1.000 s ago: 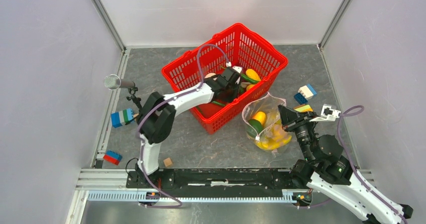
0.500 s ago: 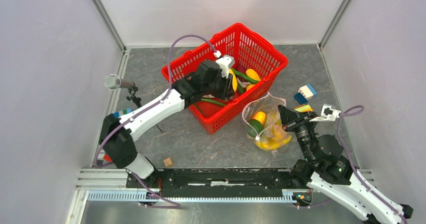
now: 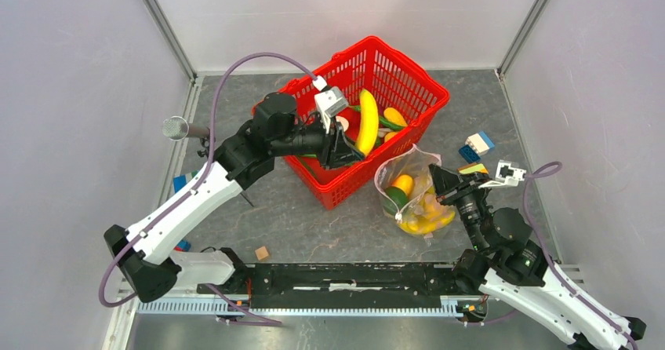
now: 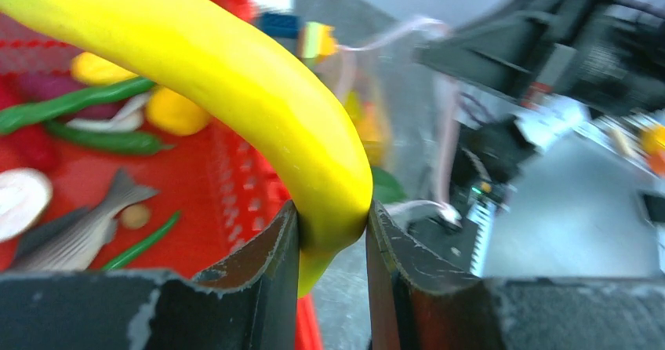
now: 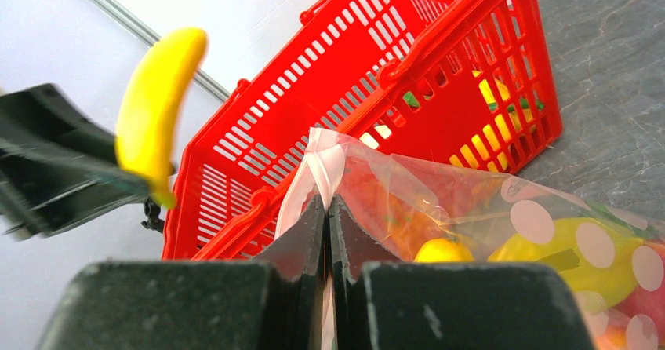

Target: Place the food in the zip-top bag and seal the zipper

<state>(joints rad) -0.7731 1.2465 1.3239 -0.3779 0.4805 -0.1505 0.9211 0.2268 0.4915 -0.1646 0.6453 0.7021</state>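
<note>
One small wooden cube (image 3: 262,253) lies on the table near the left arm's base. Further right, the left gripper (image 4: 331,209) is clamped on the lower end of a yellow banana (image 3: 367,121), holding it nearly upright above the red basket (image 3: 423,74), clear of what lies inside: green bean pods (image 4: 78,103), a grey fish (image 4: 78,236) and other pieces. Just right of the basket's near corner the zip-top bag (image 3: 416,169) rests on the table, close beside the basket wall, with yellow and green food (image 3: 403,187) already in it. The right gripper (image 5: 325,205) is pinched tight on the bag's pale zipper strip (image 5: 317,165), holding the mouth edge up. Coloured bricks (image 3: 477,144) sit beyond the bag, on the right.
</note>
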